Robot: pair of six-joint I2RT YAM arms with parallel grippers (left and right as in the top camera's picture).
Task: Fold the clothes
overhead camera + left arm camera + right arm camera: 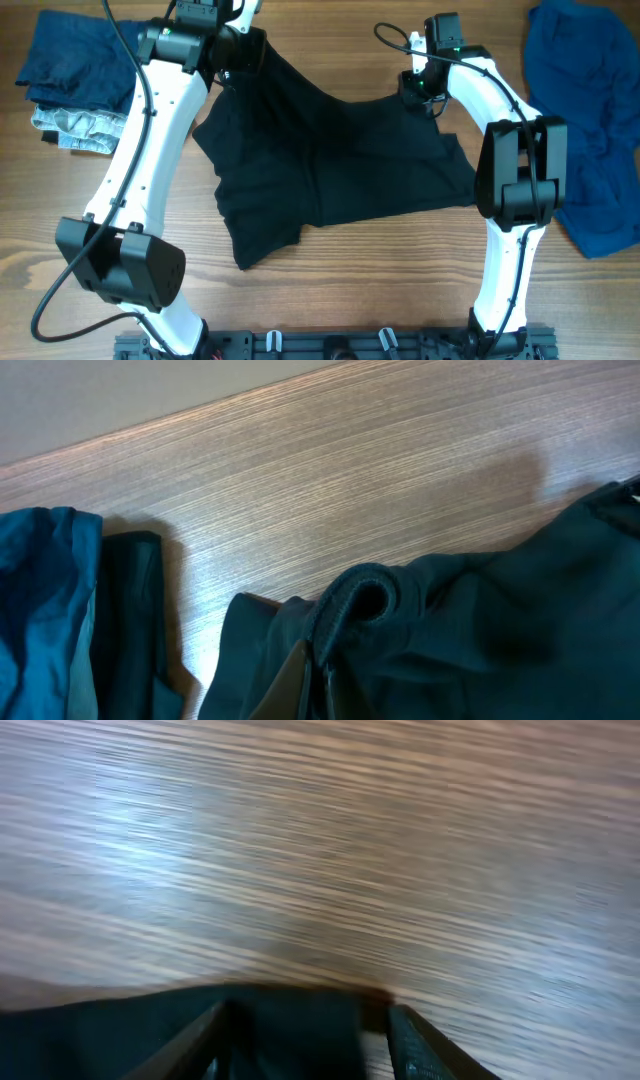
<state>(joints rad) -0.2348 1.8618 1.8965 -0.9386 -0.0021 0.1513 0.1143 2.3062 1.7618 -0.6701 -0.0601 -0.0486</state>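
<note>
Close under the right wrist camera, the right gripper (pixel 308 1012) stands with its two fingers (pixel 425 1045) apart, an edge of the black shirt (pixel 340 160) lying between them over the wood-grain desk (pixel 330 290); whether the fingers touch the cloth cannot be told. Seen from overhead, that gripper sits at the shirt's far right corner, while the left gripper (pixel 232 55) is clamped tight on the far left corner, bunching the fabric there. The left wrist view shows a rolled hem (pixel 365 588) of the shirt gathered just in front of that gripper. The shirt spreads crumpled across the middle of the desk between the two white arms, its near left corner trailing toward the front edge. A royal-blue garment (pixel 585 130) lies in a loose heap at the desk's right side, just beside the right arm and apart from the shirt. At the far left corner, a folded dark-blue garment (pixel 70 65) rests on top of a grey patterned one (pixel 75 130), partly behind the left arm.
</note>
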